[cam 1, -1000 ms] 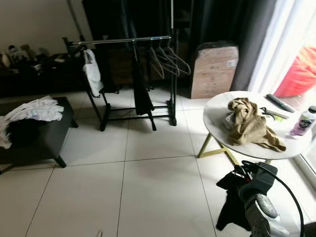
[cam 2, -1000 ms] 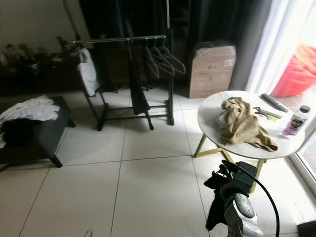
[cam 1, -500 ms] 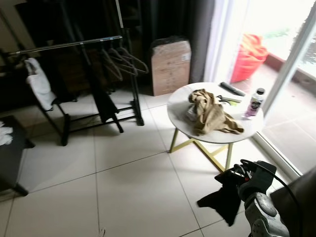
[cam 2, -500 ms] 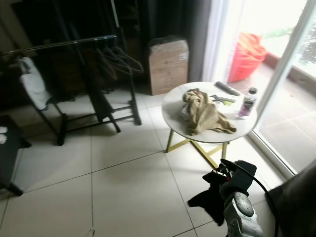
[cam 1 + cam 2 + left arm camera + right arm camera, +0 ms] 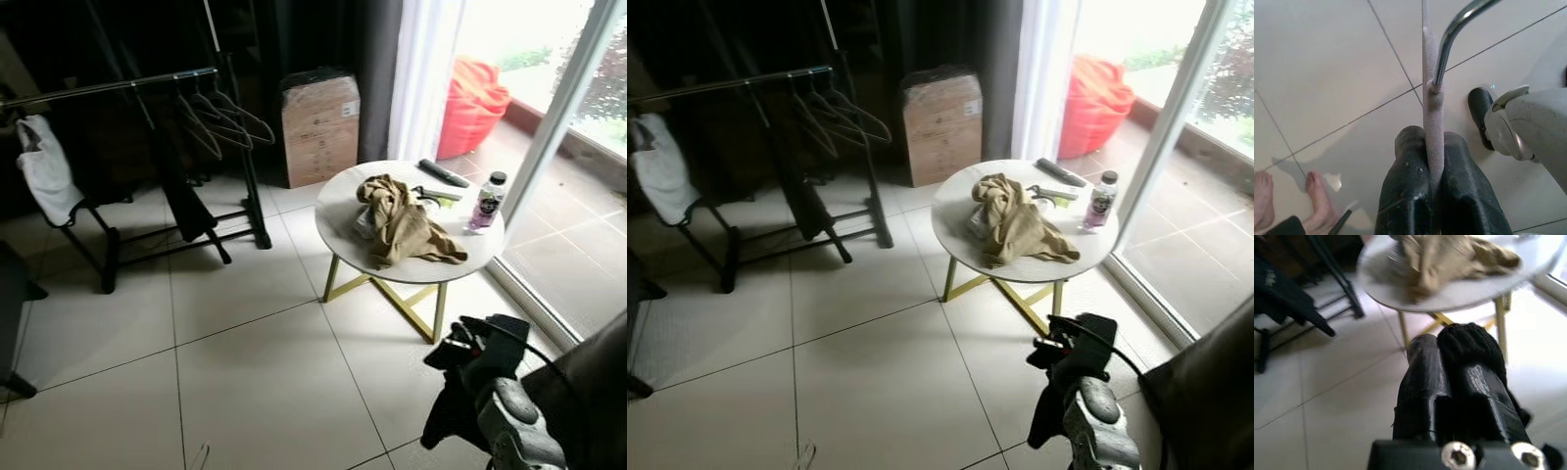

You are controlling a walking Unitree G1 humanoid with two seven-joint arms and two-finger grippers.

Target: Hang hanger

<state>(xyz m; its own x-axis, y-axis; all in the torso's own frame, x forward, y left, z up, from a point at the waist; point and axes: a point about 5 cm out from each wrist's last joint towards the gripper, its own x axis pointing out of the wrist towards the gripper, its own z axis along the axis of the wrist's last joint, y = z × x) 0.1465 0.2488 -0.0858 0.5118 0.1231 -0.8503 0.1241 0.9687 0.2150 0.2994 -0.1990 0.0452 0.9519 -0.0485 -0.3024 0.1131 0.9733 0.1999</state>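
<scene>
a pale, matte-coated hanger (image 5: 1432, 98) with a curved chrome hook is clamped at its neck between the rubbery black fingers of the left gripper (image 5: 1436, 188), over glossy tiled floor (image 5: 1327, 73). a dark knitted cloth (image 5: 1471, 350) is pinched in the right gripper (image 5: 1449, 357), low beside the round white surface (image 5: 338, 211), on which a crumpled tan garment (image 5: 402, 227) is heaped. a black metal clothes rack (image 5: 147, 88) carrying thin wire hangers stands well apart.
</scene>
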